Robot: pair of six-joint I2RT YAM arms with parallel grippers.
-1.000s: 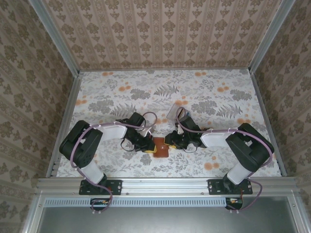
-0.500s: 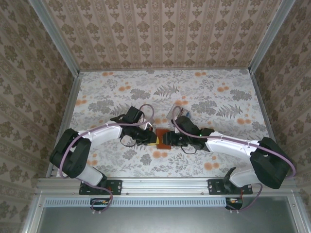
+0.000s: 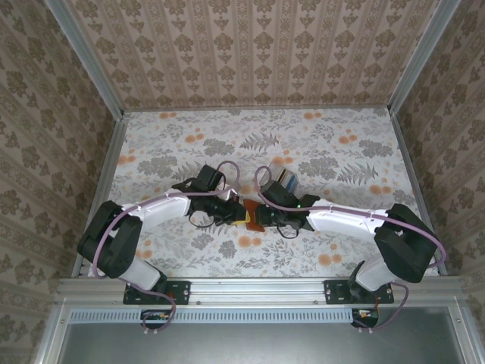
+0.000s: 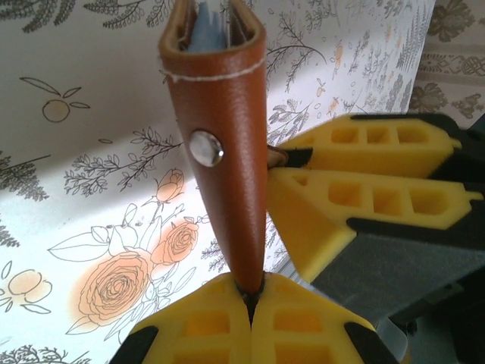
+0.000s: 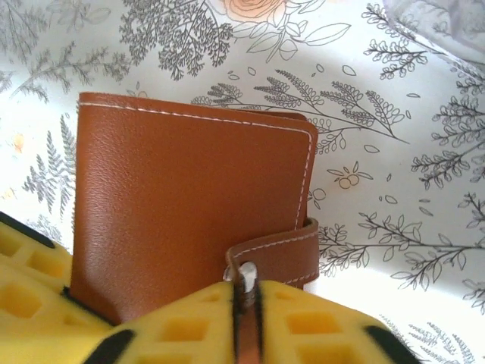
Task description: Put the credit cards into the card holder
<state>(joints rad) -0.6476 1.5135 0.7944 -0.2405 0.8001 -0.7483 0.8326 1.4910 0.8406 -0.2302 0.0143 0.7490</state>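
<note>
Now both pincers are clenched on the card holder (image 3: 252,216) between the arms, mid tabletop (image 3: 318,144): left pincer (image 4: 250,292) on one narrow end, right pincer (image 5: 244,292) on the snap strap. It looks like light, supple, slick leather. The strap likely flexes, so the stitched edges are the better place to grip.

Your card holder (image 5: 189,205) is reddish-brown leather with white stitching along its edges and a silver snap stud (image 4: 206,147). Pale blue clear plastic sleeves show in its tan-lined mouth. At the card holder, the left gripper (image 4: 250,292) and right gripper (image 5: 244,296) have yellow fingers on black. Under it, the table cover (image 3: 333,144) is white with grey ferns and orange roses. Beyond it, the walls (image 3: 250,53) are tan damask.
</note>
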